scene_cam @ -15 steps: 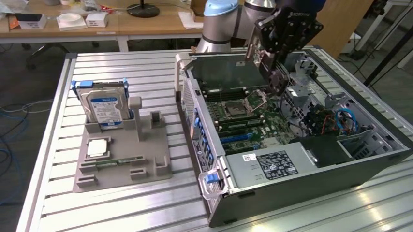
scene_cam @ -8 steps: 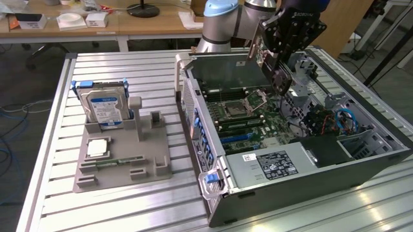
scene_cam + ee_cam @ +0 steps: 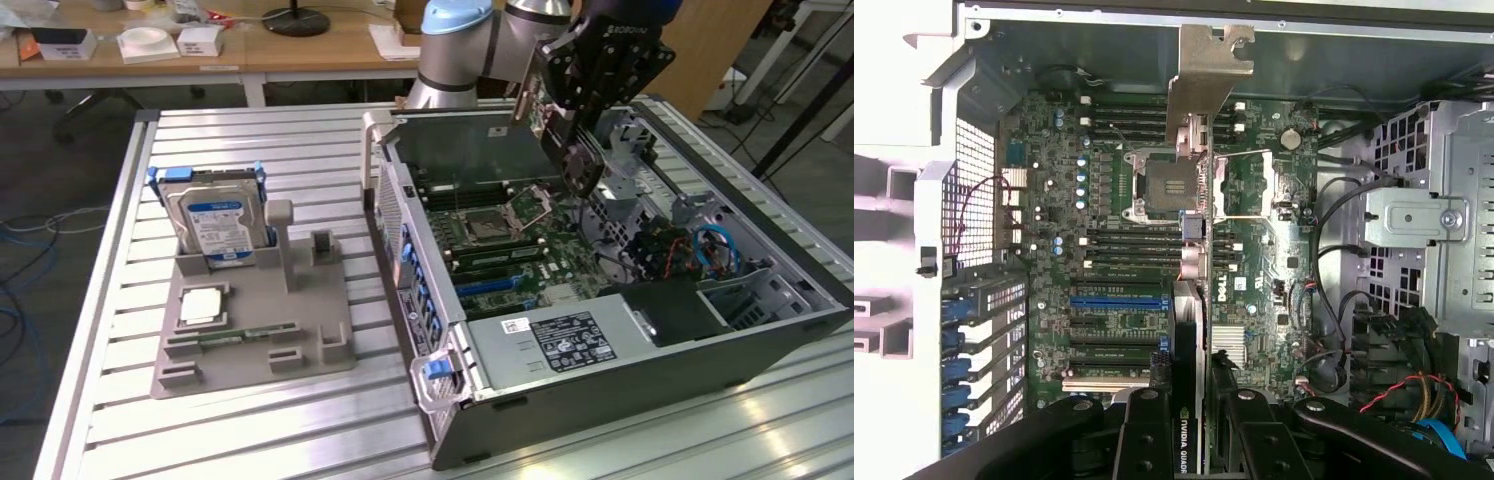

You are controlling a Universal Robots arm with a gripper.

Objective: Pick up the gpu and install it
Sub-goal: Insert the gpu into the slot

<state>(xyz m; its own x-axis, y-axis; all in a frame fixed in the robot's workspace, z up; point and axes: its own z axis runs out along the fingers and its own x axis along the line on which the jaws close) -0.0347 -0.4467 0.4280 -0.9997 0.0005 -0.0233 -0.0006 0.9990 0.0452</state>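
In the exterior view the tool (image 3: pixel 582 150), marked ROBOTIQ, grips the graphics card (image 3: pixel 545 105) on edge over the open computer case (image 3: pixel 747 330), with the motherboard (image 3: pixel 514 240) below it. In the wrist view the tool (image 3: pixel 1194 410) clamps the card (image 3: pixel 1188 320), whose edge reads NVIDIA QUAD, near a blue slot (image 3: pixel 1109 300).

White letters along the gpu (image 3: pixel 1186 445) edge read "NVIDIA QUADR" (cut off by the frame). The gripper (image 3: pixel 577 135) body carries "ROBOTIQ". The motherboard (image 3: pixel 1254 250) shows a white "DELL" mark. 2 labels, on the hard drive (image 3: pixel 220 225) and the power supply (image 3: pixel 561 345), are illegible.
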